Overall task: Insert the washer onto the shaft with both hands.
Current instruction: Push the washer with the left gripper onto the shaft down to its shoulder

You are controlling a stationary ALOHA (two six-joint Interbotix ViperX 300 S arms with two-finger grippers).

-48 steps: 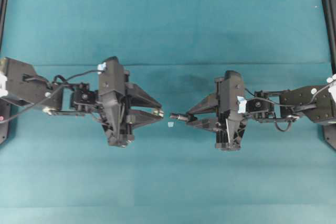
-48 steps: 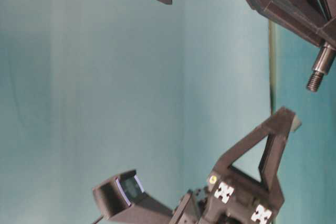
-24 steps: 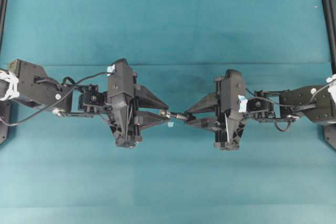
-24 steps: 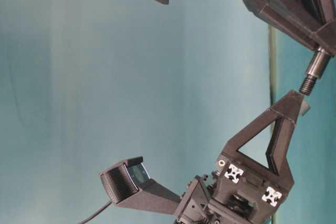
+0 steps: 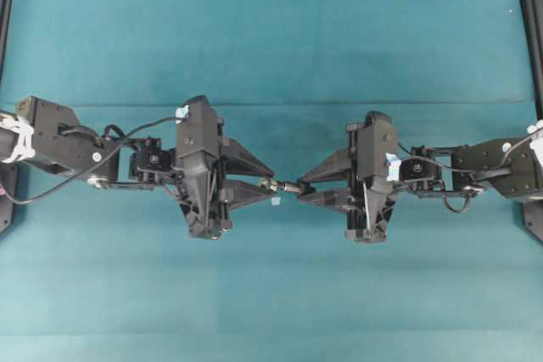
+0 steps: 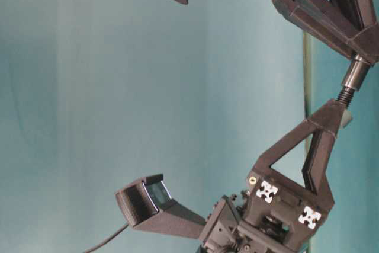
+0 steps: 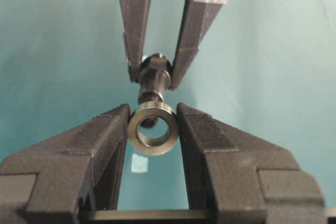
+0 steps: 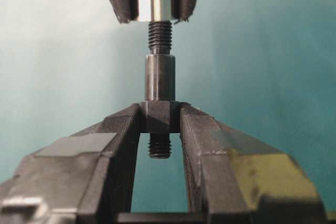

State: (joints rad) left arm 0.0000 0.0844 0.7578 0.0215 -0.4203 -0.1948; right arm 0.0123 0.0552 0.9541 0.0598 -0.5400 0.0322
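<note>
My left gripper [image 5: 270, 185] is shut on the silvery washer [image 7: 153, 148], gripping its sides with the hole facing the shaft. My right gripper [image 5: 304, 188] is shut on the dark grey shaft [image 8: 159, 77], clamped at its wide collar, threaded tip pointing at the washer [image 8: 154, 9]. The two grippers meet tip to tip above the middle of the table. The threaded tip sits at the mouth of the washer's hole, slightly off-centre in the left wrist view. In the table-level view the shaft [image 6: 353, 78] touches the left gripper's tip [image 6: 337, 114].
A tiny pale square scrap [image 5: 276, 202] lies on the teal cloth just below the meeting point and also shows in the left wrist view [image 7: 139, 163]. Black frame rails stand at the left edge [image 5: 7, 6] and the right edge [image 5: 533, 6].
My left gripper has moved right with the washer, closing the gap to the shaft. The washer now meets the threaded tip. The right gripper has barely moved.
</note>
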